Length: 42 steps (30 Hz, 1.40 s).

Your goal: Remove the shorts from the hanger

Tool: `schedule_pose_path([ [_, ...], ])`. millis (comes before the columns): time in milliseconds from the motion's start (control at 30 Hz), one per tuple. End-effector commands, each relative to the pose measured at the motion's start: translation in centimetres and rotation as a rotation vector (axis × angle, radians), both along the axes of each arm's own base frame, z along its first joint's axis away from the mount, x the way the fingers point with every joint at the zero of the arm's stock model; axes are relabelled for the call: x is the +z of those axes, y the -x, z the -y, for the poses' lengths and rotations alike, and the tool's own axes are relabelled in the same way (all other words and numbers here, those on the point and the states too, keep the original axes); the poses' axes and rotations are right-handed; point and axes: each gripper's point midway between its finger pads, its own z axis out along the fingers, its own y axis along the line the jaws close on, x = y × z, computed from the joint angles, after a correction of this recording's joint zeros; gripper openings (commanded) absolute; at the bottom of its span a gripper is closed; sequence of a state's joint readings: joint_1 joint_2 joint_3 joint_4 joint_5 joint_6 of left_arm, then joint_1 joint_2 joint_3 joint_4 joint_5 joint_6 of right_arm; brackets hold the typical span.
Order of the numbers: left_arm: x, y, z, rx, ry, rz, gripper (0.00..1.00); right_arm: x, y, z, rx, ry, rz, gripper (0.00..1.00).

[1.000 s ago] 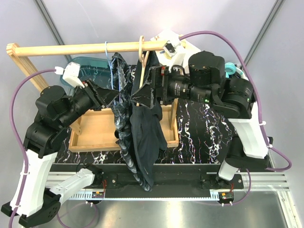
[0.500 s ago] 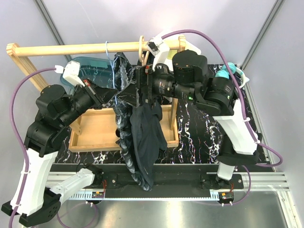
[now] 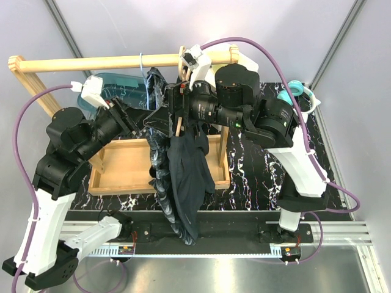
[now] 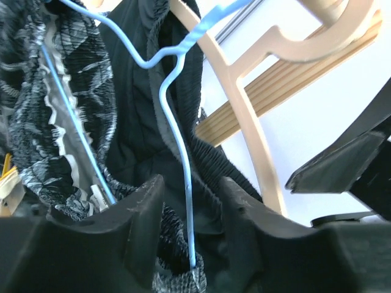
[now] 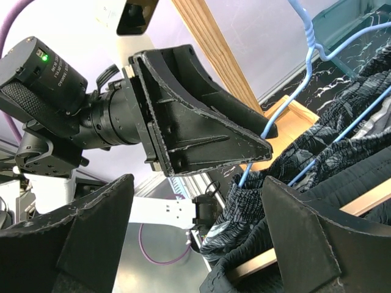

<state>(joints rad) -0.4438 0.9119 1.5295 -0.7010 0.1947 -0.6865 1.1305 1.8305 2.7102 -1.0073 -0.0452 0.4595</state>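
The shorts [image 3: 186, 177] hang between the left tool [image 4: 189, 189] and the right tool [image 5: 195, 189], down from a hanger [image 3: 181, 76] hooked over the rail [image 3: 91, 62] just behind both. Below the left tool, a tray [image 3: 122, 183] sits on the desk [image 3: 256, 165], with a tub [image 3: 116, 82] behind it.

Small white lettering can be seen on the left tool's black body.

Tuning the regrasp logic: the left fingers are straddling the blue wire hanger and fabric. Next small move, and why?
Probably nudge the left fingers sideways until the blue wire hanger is outside them. They stand apart with the wire between them, over the grey patterned shorts and their elastic waistband. Closing here would likely pinch wire with cloth.
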Motion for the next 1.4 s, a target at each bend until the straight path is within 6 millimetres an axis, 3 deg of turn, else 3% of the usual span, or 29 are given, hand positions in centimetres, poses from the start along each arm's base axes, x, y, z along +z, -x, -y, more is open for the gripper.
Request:
schedule_pose_path([
  [0, 1.8, -0.1, 0.2, -0.006, 0.069, 0.052, 0.53, 2.1, 0.2, 0.3, -0.002, -0.054, 0.065, 0.93],
  [467, -0.3, -1.7, 1.9, -0.051, 0.058, -0.013, 0.42, 1.0, -0.2, -0.3, -0.003, -0.023, 0.069, 0.95],
  [500, -0.6, -1.7, 1.8, -0.054, 0.056, -0.019, 0.38, 0.9, -0.3, -0.4, -0.004, -0.020, 0.068, 0.95],
  [567, -0.3, -1.7, 1.8, -0.057, 0.060, -0.002, 0.14, 0.7, -0.4, -0.7, -0.006, -0.017, 0.062, 0.95],
  [633, 0.5, -1.6, 1.6, -0.059, 0.069, 0.040, 0.01, 0.4, -0.6, -1.0, -0.009, -0.011, 0.060, 0.95],
  [667, 1.1, -1.2, 1.4, -0.060, 0.075, 0.069, 0.00, 0.3, -0.7, -1.0, -0.015, -0.011, 0.060, 0.95],
  [1067, 6.5, 2.6, -1.2, -0.031, 0.018, 0.373, 0.00, 0.7, -1.0, -2.2, -0.021, -0.045, 0.050, 0.91],
  [1200, 7.0, 3.5, -1.3, -0.048, 0.018, 0.410, 0.00, 1.3, -0.9, -2.7, -0.016, -0.072, 0.059, 0.90],
  [1367, 5.6, 4.8, -1.4, -0.071, 0.032, 0.385, 0.00, 1.6, -1.2, -3.4, -0.034, -0.097, 0.057, 0.88],
])
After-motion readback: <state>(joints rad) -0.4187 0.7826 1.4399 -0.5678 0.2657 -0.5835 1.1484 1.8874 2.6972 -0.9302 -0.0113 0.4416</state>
